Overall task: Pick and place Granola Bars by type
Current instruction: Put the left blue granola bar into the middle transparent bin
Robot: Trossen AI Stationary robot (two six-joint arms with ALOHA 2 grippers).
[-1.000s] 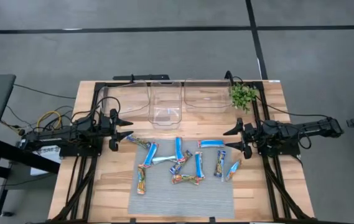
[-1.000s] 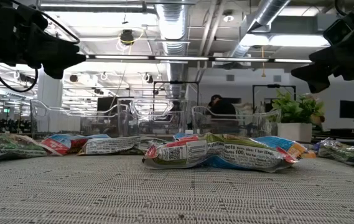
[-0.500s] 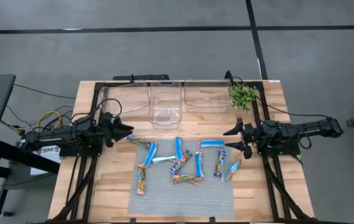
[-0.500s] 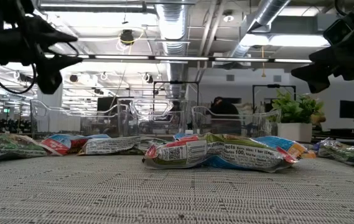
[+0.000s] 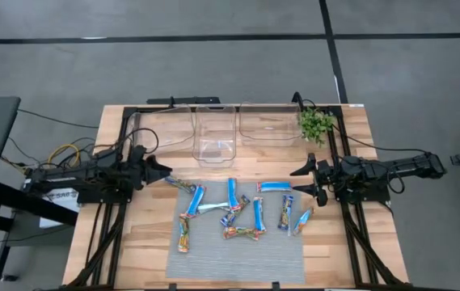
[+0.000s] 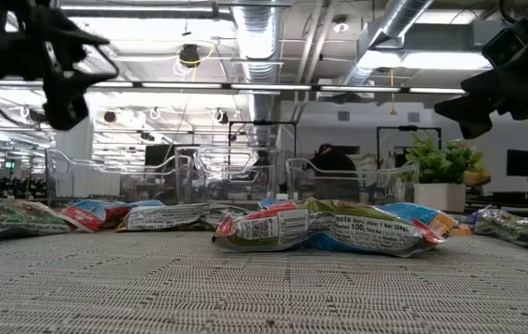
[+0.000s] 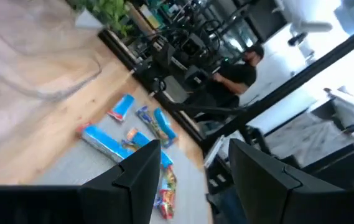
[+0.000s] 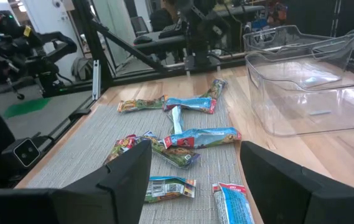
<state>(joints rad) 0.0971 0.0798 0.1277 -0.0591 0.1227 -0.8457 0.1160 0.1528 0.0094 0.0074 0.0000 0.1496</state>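
Observation:
Several granola bars (image 5: pixel 233 194) lie scattered flat on a grey mat (image 5: pixel 238 257) in the middle of the table. Some are bright blue (image 5: pixel 274 187), some are blue with yellow (image 5: pixel 194 200), and some are brownish multicoloured (image 5: pixel 184 235). The low view shows them lying in a row (image 6: pixel 328 227). My left gripper (image 5: pixel 163 170) hovers open at the mat's far left corner, above the table, rolled to one side (image 7: pixel 192 158). My right gripper (image 5: pixel 298 182) hovers open at the mat's far right corner (image 8: pixel 195 152). Neither touches a bar.
Three clear plastic bins (image 5: pixel 214 136) (image 5: pixel 267 125) stand side by side at the table's far edge, behind the mat. A small green plant (image 5: pixel 316 124) stands to their right, near my right arm. Bare wood (image 5: pixel 141 242) shows left and right of the mat.
My left gripper has rolled about its own pointing line, so its fingers no longer spread level. It has also risen a little. It stays open. The right arm and the bars have kept still.

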